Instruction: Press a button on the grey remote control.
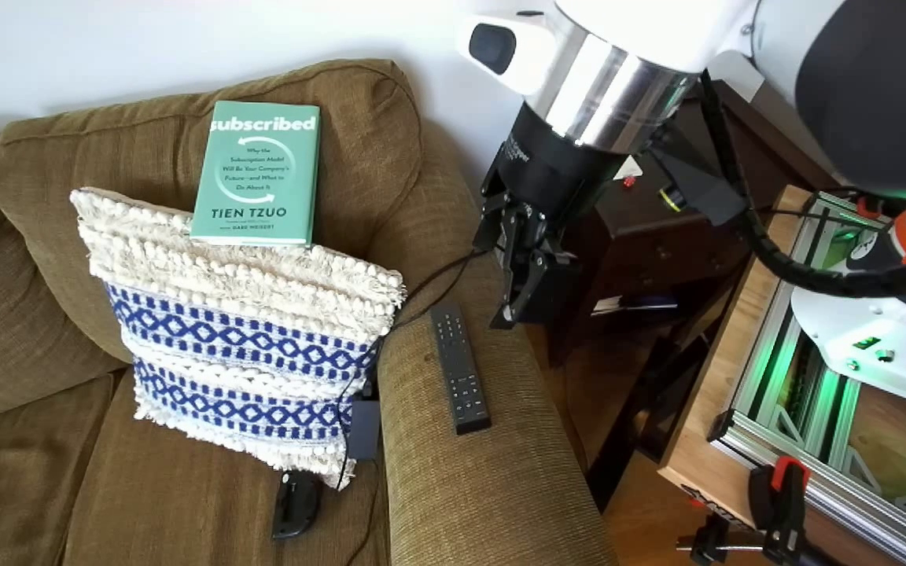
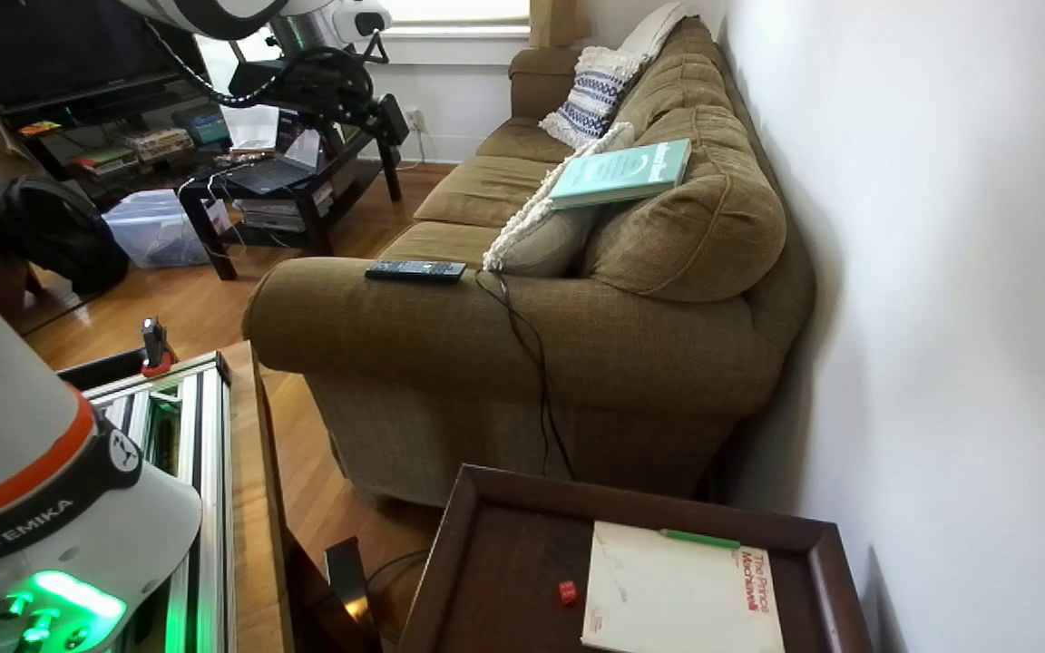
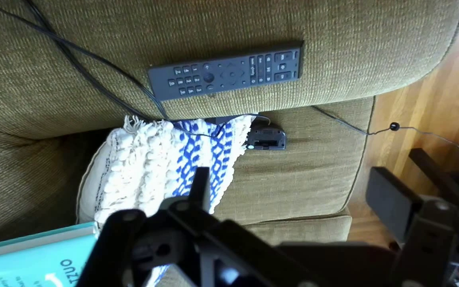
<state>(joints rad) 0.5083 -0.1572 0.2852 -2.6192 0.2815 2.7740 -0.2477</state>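
Observation:
The grey remote control [image 1: 461, 369] is a slim dark bar with rows of small buttons. It lies flat, buttons up, on top of the sofa armrest [image 1: 516, 479]. It also shows on the armrest in an exterior view [image 2: 415, 270] and near the top middle of the wrist view [image 3: 229, 72]. My gripper [image 3: 291, 177] is open, with its two fingers wide apart and nothing between them. The gripper hangs in the air above the armrest in both exterior views [image 1: 522, 303] [image 2: 388, 122], apart from the remote. All of the remote's button face is visible in the wrist view.
A white and blue cushion [image 1: 241, 338] leans in the sofa corner with a green book [image 1: 260, 173] resting above it. A small black object [image 1: 296, 505] lies on the seat. Black cables [image 3: 94, 81] cross the armrest beside the remote. A dark side table [image 2: 522, 544] stands by the sofa.

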